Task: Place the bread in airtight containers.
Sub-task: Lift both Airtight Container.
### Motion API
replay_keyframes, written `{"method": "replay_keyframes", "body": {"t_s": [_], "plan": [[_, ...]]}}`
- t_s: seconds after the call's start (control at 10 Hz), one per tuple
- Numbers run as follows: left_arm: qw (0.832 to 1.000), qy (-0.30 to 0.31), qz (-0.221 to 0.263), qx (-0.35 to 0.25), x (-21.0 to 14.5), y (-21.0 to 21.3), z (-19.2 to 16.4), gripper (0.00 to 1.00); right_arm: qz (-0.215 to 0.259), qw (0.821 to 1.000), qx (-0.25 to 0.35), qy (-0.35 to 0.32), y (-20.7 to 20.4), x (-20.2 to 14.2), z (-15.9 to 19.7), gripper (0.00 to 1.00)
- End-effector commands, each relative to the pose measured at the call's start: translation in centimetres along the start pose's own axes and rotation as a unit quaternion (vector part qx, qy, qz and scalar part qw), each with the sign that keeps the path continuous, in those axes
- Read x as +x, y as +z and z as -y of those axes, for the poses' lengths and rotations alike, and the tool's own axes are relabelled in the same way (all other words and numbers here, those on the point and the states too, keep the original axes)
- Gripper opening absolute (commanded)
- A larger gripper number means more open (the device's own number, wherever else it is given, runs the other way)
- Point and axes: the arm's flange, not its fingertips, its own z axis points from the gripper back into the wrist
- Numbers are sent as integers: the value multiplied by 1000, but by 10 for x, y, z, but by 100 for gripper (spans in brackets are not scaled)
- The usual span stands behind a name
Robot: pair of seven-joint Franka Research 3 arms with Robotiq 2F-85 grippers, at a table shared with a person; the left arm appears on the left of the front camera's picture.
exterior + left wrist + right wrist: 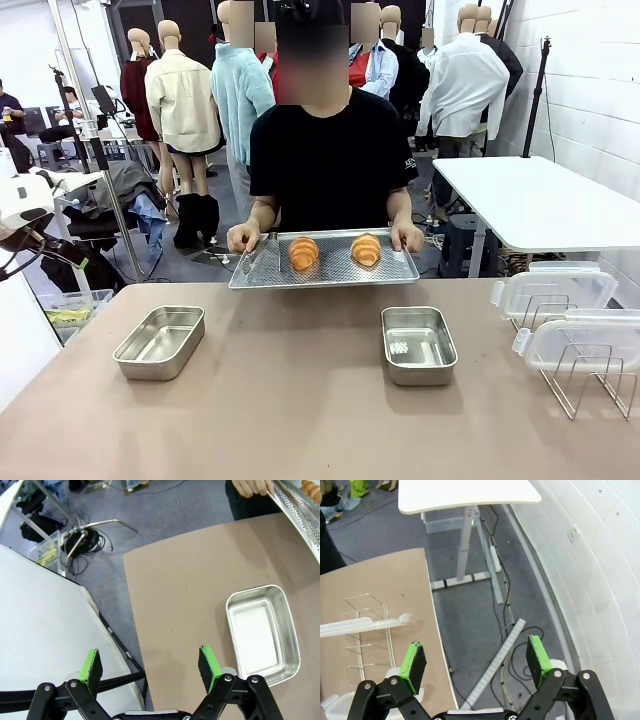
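Front view: a person (330,160) at the table's (300,420) far edge holds a perforated tray (330,272) carrying the bread (304,253), two golden rolls. One steel tin (160,342) sits toward the table's left edge, a second tin (418,345) right of centre. Clear lids (555,293) rest on a wire rack (590,385) by the right edge. Left wrist view: the left gripper (150,662), jaws apart and empty, hangs over the left edge. Right wrist view: the right gripper (476,660), jaws spread and empty, hangs past the right edge.
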Motion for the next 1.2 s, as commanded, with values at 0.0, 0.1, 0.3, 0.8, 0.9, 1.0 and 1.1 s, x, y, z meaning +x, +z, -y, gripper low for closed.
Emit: {"method": "replay_keyframes", "body": {"t_s": [0.0, 0.1, 0.3, 0.8, 0.9, 1.0, 1.1], "plan": [[1000, -3, 0, 2, -2, 2, -1, 100, -4, 1000, -4, 1, -1, -1, 0, 100], [1000, -3, 0, 2, -2, 2, -1, 100, -4, 1000, -4, 1, -1, -1, 0, 100], [1000, -3, 0, 2, -2, 2, -1, 100, -4, 1000, -4, 1, -1, -1, 0, 100], [999, -21, 34, 5, 41, 34, 30, 100, 40, 998, 18, 37, 36, 64, -34, 100], [998, -34, 56, -1, 61, 60, 50, 100, 48, 995, 38, 83, 62, 95, -76, 100], [997, -52, 57, 20, 73, 80, 67, 100, 38, 991, 61, 111, 82, 111, -116, 100], [997, -65, 29, 32, 82, 91, 82, 100, -20, 984, 105, 145, 96, 120, -152, 100]]}}
